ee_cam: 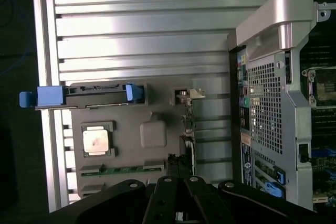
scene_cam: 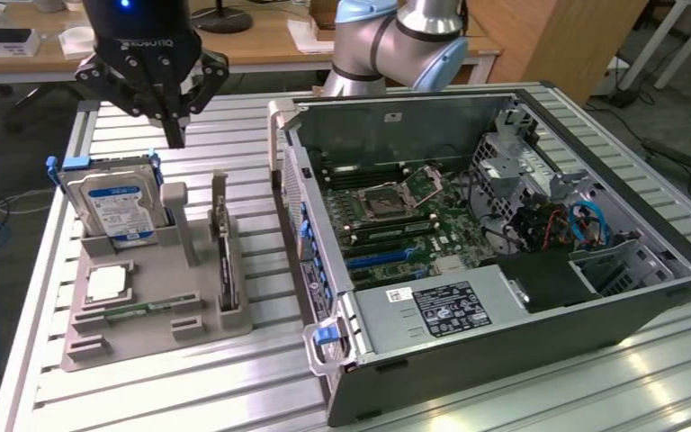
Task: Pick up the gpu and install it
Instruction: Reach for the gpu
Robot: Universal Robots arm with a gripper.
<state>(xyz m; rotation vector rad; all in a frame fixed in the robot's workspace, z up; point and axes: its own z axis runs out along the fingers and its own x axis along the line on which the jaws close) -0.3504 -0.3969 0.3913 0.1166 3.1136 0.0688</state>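
Grey holder [scene_cam: 130,337] sits on the slatted bench [scene_cam: 561,396], beside the open computer case [scene_cam: 633,306]. 1 processor [scene_cam: 105,283] and 1 green memory stick [scene_cam: 141,312] lie in its near part. The gpu [scene_cam: 223,261] stands on edge in the slot nearest the case, untouched. Further back, the hard drive [scene_cam: 115,211] stands upright. Hand [scene_cam: 175,135] hangs above the holder, well apart from the gpu, clenched, grasping nothing
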